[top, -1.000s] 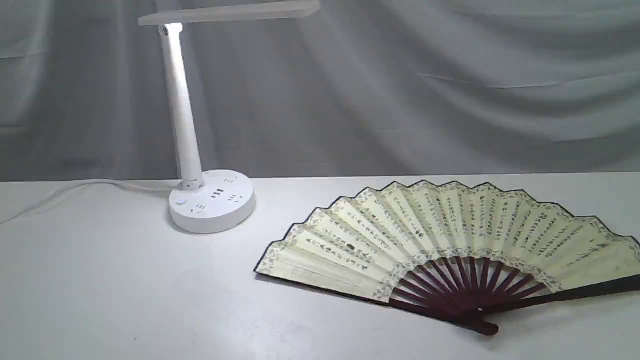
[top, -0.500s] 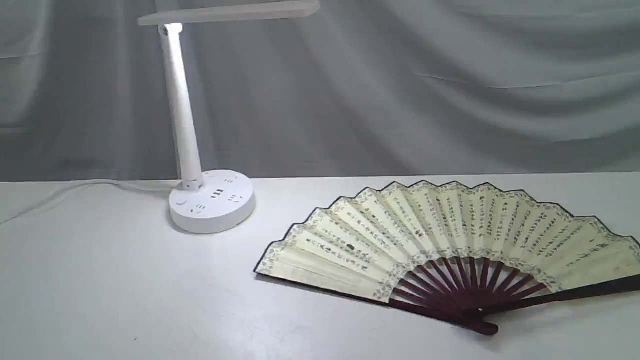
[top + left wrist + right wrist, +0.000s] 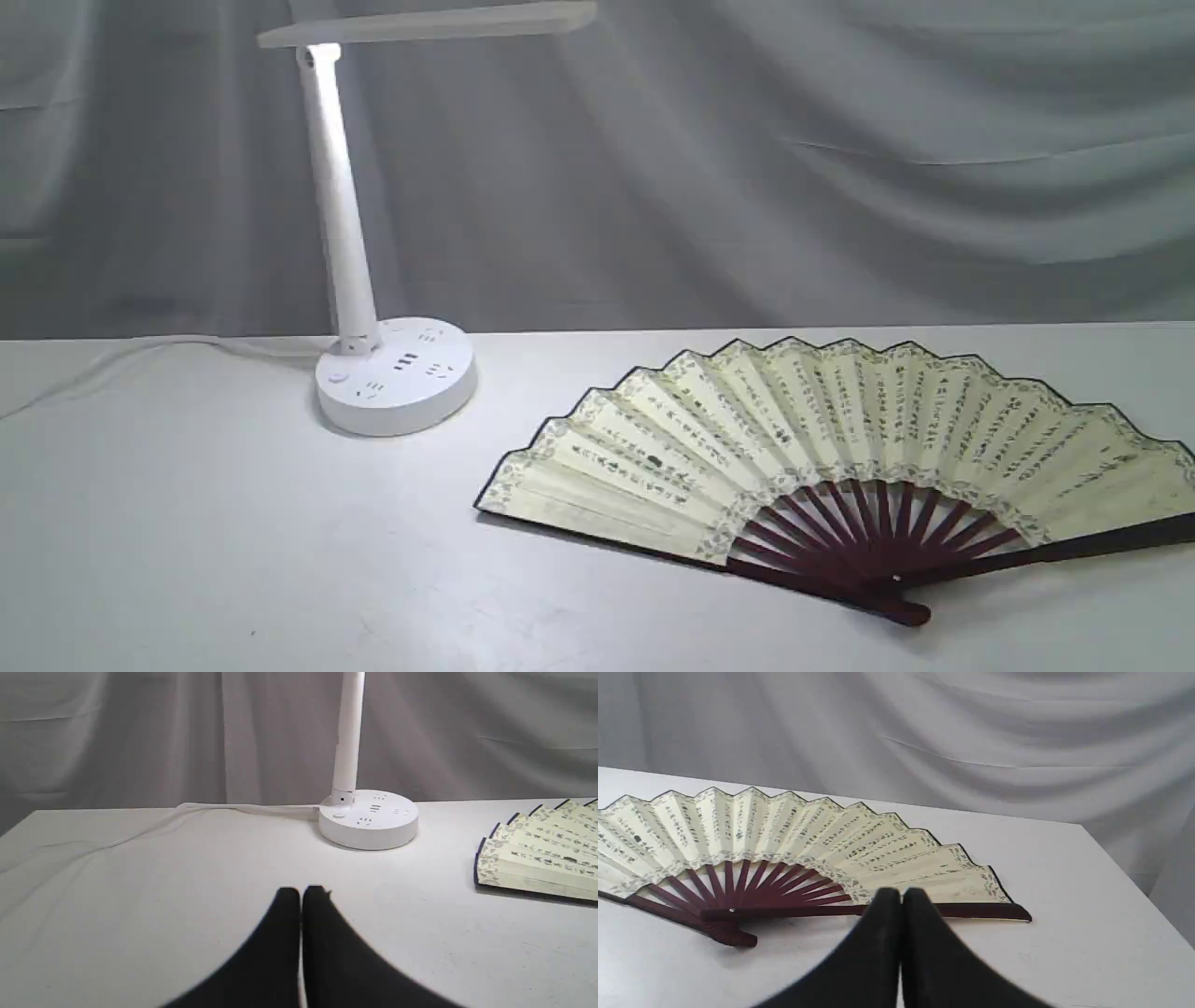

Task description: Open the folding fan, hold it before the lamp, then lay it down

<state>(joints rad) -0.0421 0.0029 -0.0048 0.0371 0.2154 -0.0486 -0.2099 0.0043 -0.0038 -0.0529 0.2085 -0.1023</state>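
The fan (image 3: pixel 822 429) lies spread flat on the table (image 3: pixel 233 541), to the right of the lamp (image 3: pixel 397 378) and clear of its base, with the ribs toward the exterior camera. The right gripper (image 3: pixel 901 892) hangs by the fan's dark edge, jaws pressed together and empty. The left gripper (image 3: pixel 301 891), likewise closed on nothing, hovers over the table in front of the lamp.

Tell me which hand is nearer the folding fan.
Right. The right hand is shut, close by the folding fan at its dark outer rib; the left hand is shut, facing the lamp, the fan's end well aside.
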